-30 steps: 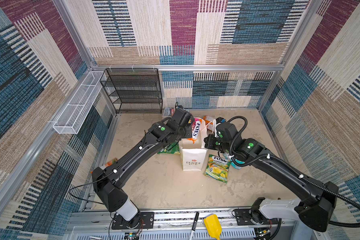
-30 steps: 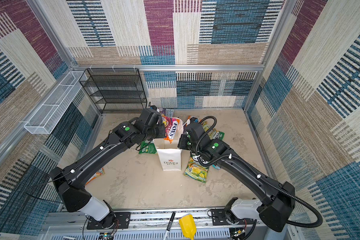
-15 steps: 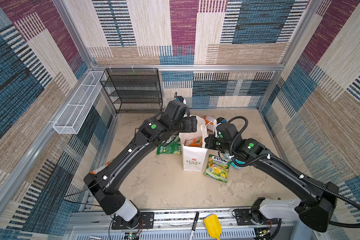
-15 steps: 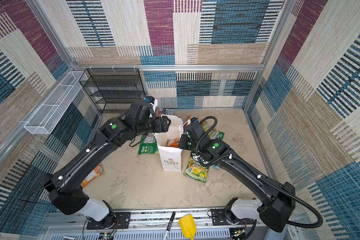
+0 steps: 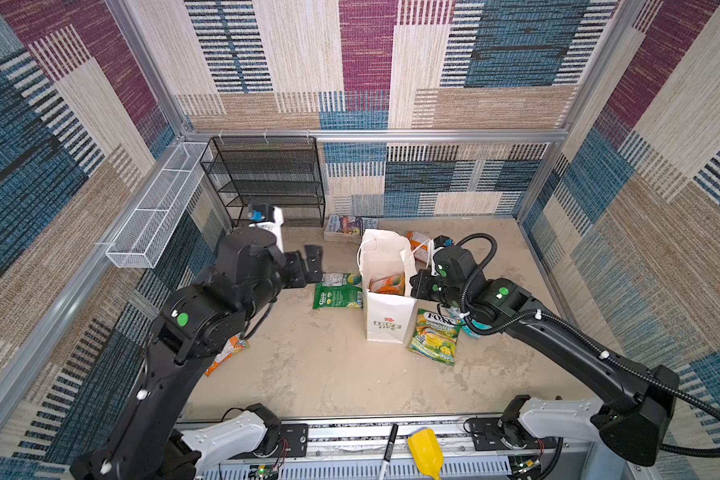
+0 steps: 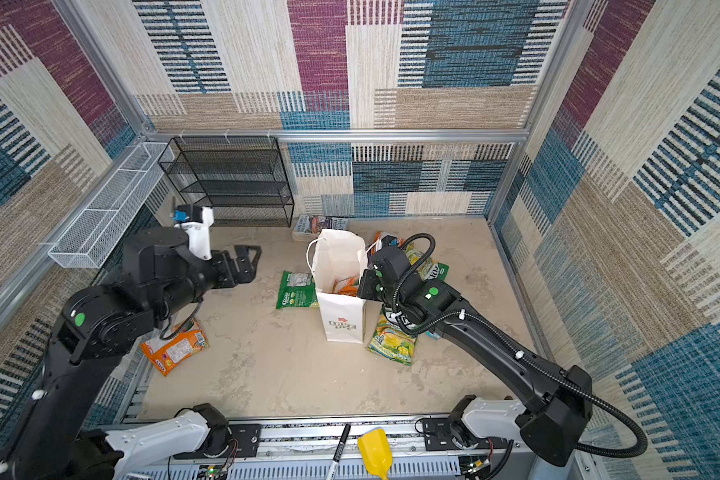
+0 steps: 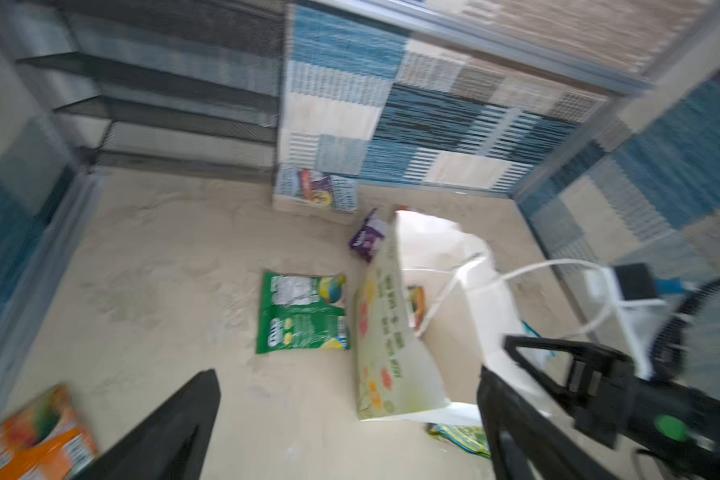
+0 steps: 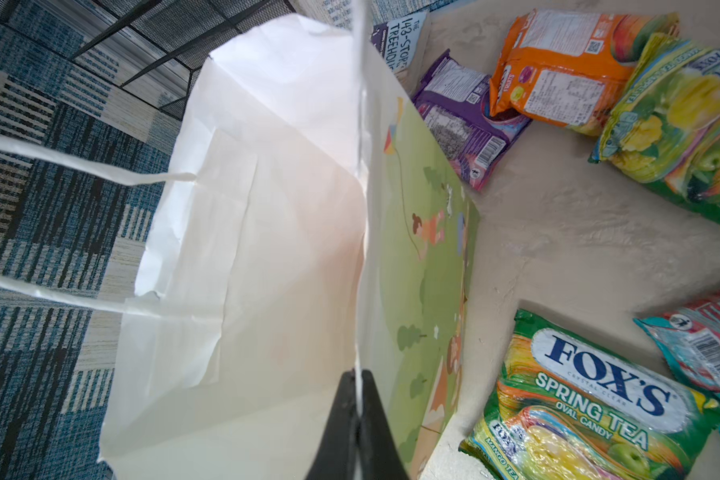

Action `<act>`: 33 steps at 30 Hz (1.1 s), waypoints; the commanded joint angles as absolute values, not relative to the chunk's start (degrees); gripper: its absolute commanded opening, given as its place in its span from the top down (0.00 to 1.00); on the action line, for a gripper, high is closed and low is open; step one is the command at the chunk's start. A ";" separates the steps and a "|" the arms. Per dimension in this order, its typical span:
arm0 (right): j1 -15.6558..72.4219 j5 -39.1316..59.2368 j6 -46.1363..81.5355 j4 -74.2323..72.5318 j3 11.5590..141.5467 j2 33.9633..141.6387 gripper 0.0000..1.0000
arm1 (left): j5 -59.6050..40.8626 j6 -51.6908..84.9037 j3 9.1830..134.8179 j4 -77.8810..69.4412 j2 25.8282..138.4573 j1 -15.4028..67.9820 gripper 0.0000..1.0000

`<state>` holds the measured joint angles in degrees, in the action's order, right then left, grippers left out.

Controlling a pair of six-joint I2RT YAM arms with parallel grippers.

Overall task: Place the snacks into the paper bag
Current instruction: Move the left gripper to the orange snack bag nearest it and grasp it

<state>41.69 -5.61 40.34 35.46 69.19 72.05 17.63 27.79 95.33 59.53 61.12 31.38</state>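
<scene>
My right jaws pinch the paper bag (image 5: 386, 328) by its rim to keep it open, while my left jaws hang wide and empty near the green snack packet (image 5: 336, 296).

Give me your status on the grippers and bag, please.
Left gripper open, empty. Right gripper shut on paper bag wall. Orange snack inside. Bag mouth unobstructed.

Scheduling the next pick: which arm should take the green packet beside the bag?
Left, probably. The left jaws stand open and empty, on the side of the green packet; the right jaws are shut on the paper bag.
</scene>
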 commanded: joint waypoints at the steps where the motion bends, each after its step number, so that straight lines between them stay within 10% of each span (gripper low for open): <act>1: 41.75 -5.38 39.20 34.02 68.82 72.21 1.00 | 15.15 34.00 88.13 65.87 56.55 22.56 0.01; 14: 41.75 -2.94 37.82 32.20 67.68 70.68 1.00 | -0.64 43.31 53.37 49.28 57.84 -11.29 0.01; 33: 41.73 -2.63 36.59 31.77 65.48 68.91 1.00 | 3.79 43.53 53.18 38.67 83.91 -33.84 0.01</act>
<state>41.71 -3.01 37.39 32.84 65.60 69.01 2.55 43.48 52.71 39.62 82.32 -32.67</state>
